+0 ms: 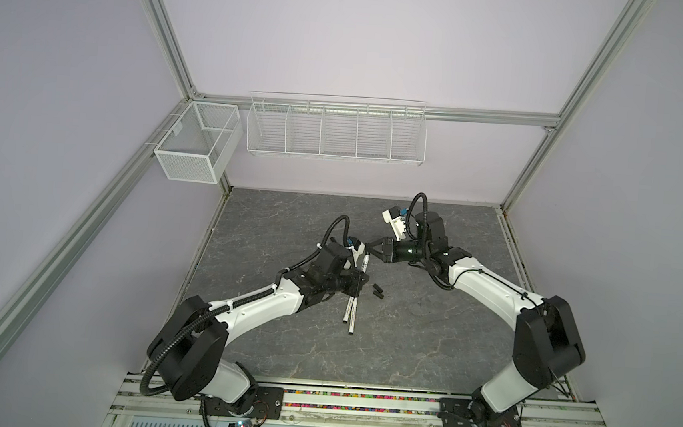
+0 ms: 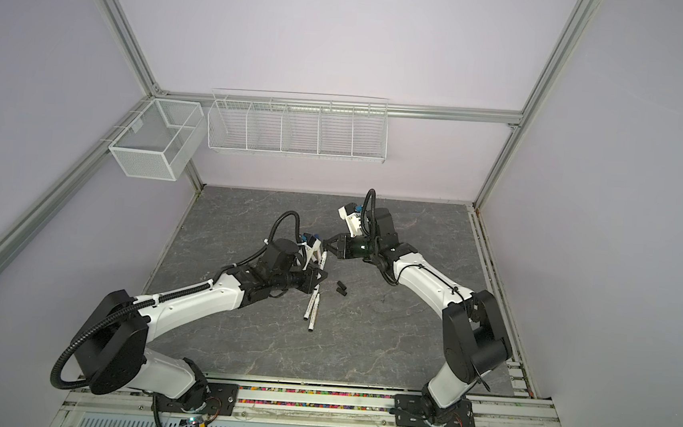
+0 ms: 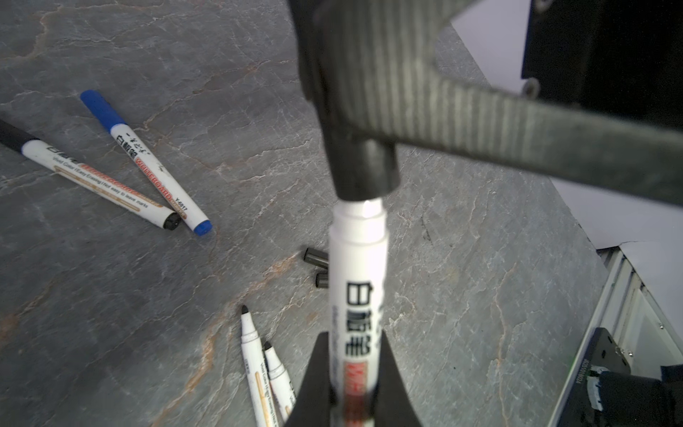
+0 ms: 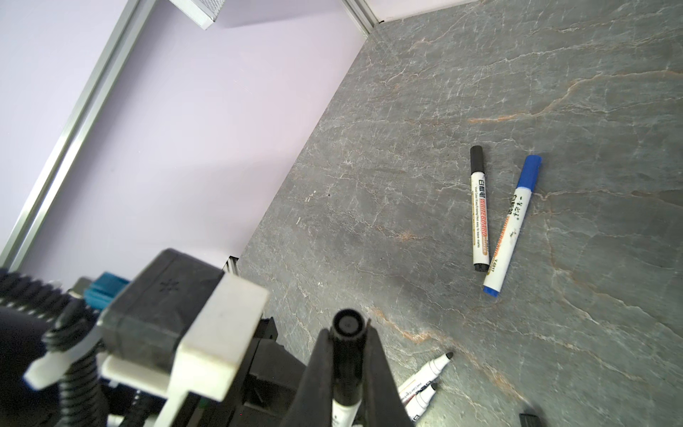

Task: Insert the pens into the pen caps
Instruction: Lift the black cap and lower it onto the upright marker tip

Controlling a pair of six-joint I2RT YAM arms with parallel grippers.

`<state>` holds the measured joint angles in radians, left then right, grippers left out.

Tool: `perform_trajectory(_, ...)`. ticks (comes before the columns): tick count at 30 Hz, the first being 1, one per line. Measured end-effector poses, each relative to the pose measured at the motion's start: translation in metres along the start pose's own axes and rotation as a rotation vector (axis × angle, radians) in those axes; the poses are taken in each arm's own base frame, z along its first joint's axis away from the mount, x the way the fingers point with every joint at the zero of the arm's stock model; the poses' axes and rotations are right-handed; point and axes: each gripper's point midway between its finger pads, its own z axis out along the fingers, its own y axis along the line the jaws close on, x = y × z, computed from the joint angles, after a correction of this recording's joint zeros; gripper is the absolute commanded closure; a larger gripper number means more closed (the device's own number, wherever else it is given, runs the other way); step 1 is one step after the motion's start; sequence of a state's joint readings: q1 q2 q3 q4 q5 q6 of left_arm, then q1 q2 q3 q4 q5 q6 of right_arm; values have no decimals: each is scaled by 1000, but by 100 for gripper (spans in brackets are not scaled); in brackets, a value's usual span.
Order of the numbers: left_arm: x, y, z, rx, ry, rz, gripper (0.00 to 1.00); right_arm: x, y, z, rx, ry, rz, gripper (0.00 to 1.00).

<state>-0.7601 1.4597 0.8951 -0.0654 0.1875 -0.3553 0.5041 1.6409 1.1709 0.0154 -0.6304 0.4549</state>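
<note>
Left wrist view, centre frame: your left gripper (image 3: 353, 340) is clamped on a white pen (image 3: 357, 266), its black fingers (image 3: 314, 380) pinching the lettered barrel near the bottom edge. A black cap (image 3: 364, 170) sits over the pen's tip, with a band of white neck showing between the cap's rim and the barrel's shoulder. Your right gripper (image 4: 347, 332), at bottom centre of the right wrist view, is closed on that cap, whose round end faces the lens. In both top views the two grippers meet tip to tip just below the middle of the frame, over the grey stone-patterned table (image 1: 404, 353). At the left of the left wrist frame, a black-capped pen (image 3: 99, 181) and a blue-capped pen (image 3: 148, 162) lie on the table in a V, their lower ends just beside each other. Two uncapped pens (image 3: 255, 366) lie side by side at bottom centre, dark tips pointing up the frame. Two loose caps (image 3: 316, 257), both black, lie near each other just left of the held pen, partly hidden behind it.
</note>
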Motion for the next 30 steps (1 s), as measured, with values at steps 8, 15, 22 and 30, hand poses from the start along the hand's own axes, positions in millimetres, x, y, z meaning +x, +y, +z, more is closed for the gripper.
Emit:
perform_trajectory(8,-13,-15,1,80,-34,1,100,-5,5,-19,-67,-3,1,93)
perform_trajectory(15,-18,-22,5,112,-23,4,100,-6,5,-27,-105,5,-21,93)
perform_trajectory(22,-17,-25,7,129,-7,13,100,-4,6,-31,-111,17,-49,93)
perform_trajectory(30,-25,-34,7,167,-25,50,100,-7,13,-41,-90,5,-114,93)
